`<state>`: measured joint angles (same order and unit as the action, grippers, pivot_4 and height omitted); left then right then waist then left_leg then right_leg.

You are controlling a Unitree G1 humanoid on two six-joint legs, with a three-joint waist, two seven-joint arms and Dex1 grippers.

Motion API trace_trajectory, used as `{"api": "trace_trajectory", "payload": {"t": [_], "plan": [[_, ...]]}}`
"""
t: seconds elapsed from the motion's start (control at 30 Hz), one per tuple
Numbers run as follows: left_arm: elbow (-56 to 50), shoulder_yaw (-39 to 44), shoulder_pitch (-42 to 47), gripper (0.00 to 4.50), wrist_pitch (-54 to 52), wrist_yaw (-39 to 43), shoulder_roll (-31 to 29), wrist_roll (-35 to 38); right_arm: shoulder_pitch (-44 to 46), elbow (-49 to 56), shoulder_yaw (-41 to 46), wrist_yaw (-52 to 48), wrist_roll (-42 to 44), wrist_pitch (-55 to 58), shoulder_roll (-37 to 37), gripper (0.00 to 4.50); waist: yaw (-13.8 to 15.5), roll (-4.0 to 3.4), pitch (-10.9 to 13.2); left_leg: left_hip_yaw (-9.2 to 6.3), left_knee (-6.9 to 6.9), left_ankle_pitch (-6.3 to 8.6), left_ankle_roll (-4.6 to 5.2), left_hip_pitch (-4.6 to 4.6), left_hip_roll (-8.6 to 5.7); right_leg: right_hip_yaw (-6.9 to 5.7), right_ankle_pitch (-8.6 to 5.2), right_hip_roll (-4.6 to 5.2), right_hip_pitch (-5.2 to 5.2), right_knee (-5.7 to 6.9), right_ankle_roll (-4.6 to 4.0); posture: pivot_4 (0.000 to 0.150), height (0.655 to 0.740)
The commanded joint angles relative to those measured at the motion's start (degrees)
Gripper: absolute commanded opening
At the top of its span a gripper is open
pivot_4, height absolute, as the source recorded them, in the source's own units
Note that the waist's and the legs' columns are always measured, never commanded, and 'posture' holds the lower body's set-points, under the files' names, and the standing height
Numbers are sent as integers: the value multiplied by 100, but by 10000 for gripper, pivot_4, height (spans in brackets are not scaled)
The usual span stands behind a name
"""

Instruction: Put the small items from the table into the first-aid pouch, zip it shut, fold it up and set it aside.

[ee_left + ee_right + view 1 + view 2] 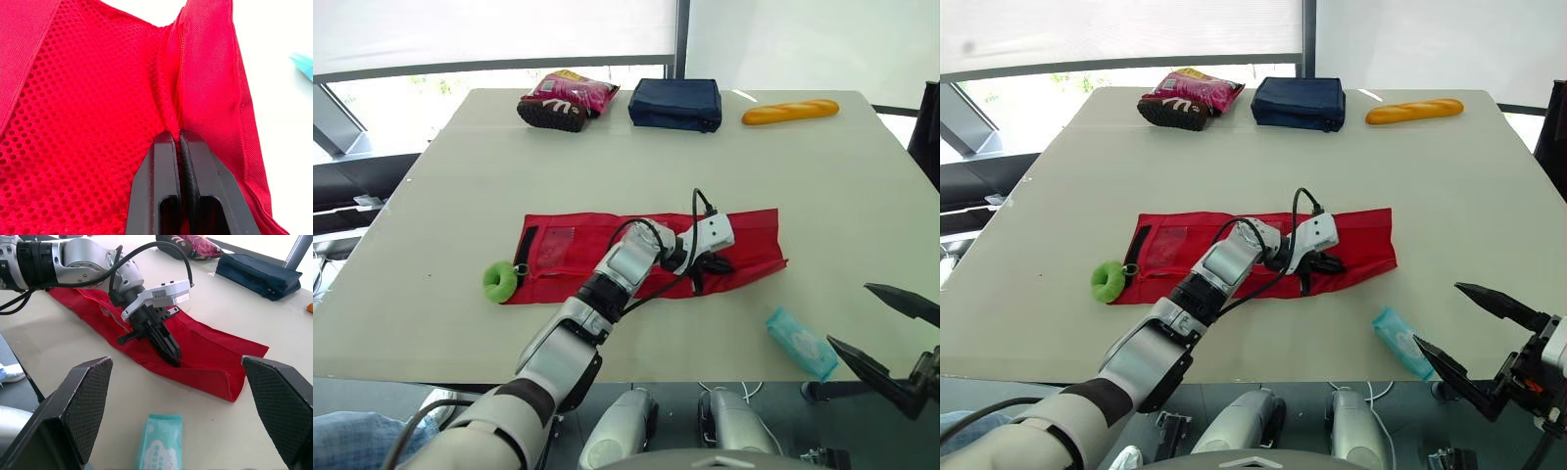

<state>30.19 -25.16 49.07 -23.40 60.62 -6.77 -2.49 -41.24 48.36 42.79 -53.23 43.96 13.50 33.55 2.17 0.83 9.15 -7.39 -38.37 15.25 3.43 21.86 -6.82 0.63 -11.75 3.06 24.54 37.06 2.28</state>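
Table (862, 196): big pale top, and everything is laid out on it.
First-aid pouch (558, 250): red, unfolded flat in a long strip across the middle of the table. The mesh lining faces up, and its right end is turned up a little at the corner.
Navy bag (675, 103): at the far edge, zipped and lying flat, well apart from the pouch.
Snack packet (570, 98): pink and dark, just left of the navy bag at the far edge.
Bread roll (790, 112): a long golden one at the far edge, to the right of the navy bag.
Right gripper (1440, 315): off the table's front right corner with its two black fingers spread wide, and nothing between them.
Left gripper (177, 134): down on the right half of the pouch, fingers pressed together and pinching a ridge of red fabric where the mesh meets the seam.
Tissue pack (800, 343): teal, lying near the front edge, right of the pouch and clear of it, between the pouch and the right gripper.
Green ring (499, 281): small and soft-looking, touching the pouch's left end.
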Motion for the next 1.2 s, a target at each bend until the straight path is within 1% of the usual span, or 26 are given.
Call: {"api": "trace_trajectory", "payload": {"t": [0.03,0.3,0.47,0.63,0.73,1.0,1.2], "plan": [[75,141,90,348,-16,-68,-106,0,20,111,-24,43,38,-70,38,45000,0,0,1,0,0,0,0,0,0,0,0,0,0,0,0,1500,7293],[146,283,186,348,39,-76,-109,104,138,159,-181,201,37,-37,59,45000,2,2,4,-1,0,-1,-1,8,0,0,0,0,9,0,0,1500,7293],[115,636,165,348,-680,42,34,559,126,142,-206,186,-7,-56,58,45000,1,1,5,-1,0,-2,1,11,0,-1,0,0,12,-1,0,1500,7293],[123,567,109,348,-574,-25,-40,484,110,152,-223,185,-18,-61,44,45000,2,1,5,-1,0,-3,0,11,0,-1,0,0,12,-2,0,1500,7293],[148,394,53,348,-272,-43,-139,296,96,166,-218,191,-16,-62,34,45000,-1,1,5,-1,1,-2,-2,10,0,-1,0,0,12,-1,0,1500,7293],[162,421,26,348,-402,55,-132,387,87,166,-251,184,-46,-80,19,45000,0,1,5,-1,1,-1,-3,10,0,-1,0,0,12,-1,0,1500,7293],[429,842,112,348,-1113,-13,45,796,80,155,-302,167,-112,-105,18,45000,0,1,5,-1,1,-2,-1,10,0,-1,0,0,12,-1,0,1500,7293]]}}
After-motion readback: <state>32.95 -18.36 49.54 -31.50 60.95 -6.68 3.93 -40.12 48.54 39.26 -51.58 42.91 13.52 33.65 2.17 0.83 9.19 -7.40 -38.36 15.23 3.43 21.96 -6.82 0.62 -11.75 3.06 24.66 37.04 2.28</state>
